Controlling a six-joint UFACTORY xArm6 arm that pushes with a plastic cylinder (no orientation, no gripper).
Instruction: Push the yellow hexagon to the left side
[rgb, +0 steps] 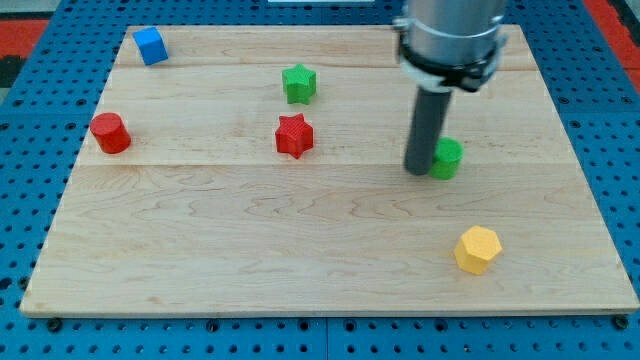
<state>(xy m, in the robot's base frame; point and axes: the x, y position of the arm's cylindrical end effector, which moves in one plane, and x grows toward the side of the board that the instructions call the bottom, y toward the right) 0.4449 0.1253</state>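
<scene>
The yellow hexagon (477, 249) lies on the wooden board (250, 230) near the view's bottom right. My tip (418, 170) stands above and to the left of it, well apart, with bare board between them. The tip sits right against the left side of a green cylinder (447, 158), which the rod partly hides.
A red star (294, 135) and a green star (298, 83) lie near the board's middle top. A red cylinder (110, 133) is at the left, and a blue cube (150, 45) at the top left corner. Blue pegboard surrounds the board.
</scene>
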